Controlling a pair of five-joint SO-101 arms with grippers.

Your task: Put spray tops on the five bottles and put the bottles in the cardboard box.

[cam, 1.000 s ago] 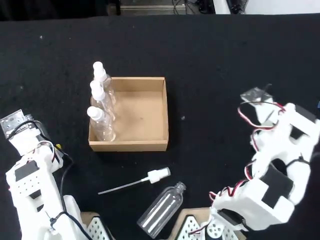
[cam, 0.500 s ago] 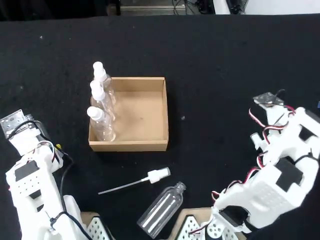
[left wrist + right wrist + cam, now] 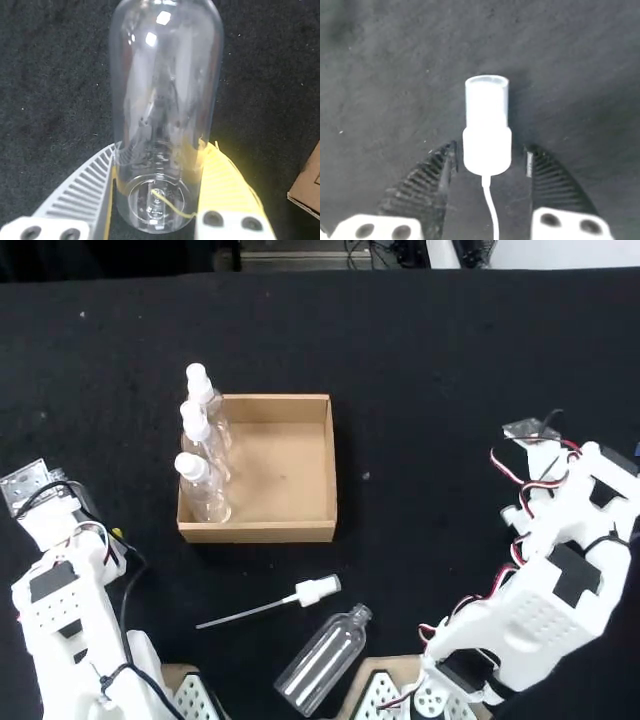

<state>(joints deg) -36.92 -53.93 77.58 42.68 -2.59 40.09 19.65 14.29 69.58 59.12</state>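
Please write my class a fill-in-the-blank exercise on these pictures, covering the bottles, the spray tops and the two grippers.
1. ___ bottles fitted with spray tops stand inside the cardboard box.
2. The bottle lying on the table has no ___ on its neck.
3. The left gripper is shut on a clear ___.
4. The fingers of the right gripper, either side of a white spray top, are ___.

Missing words: three; spray top; bottle; open.

Three capped bottles (image 3: 203, 490) stood in the box (image 3: 257, 531) along one wall. An uncapped bottle (image 3: 322, 660) and a tubed spray top (image 3: 315, 590) lay nearby. A fifth bottle (image 3: 165, 100) was gripped.
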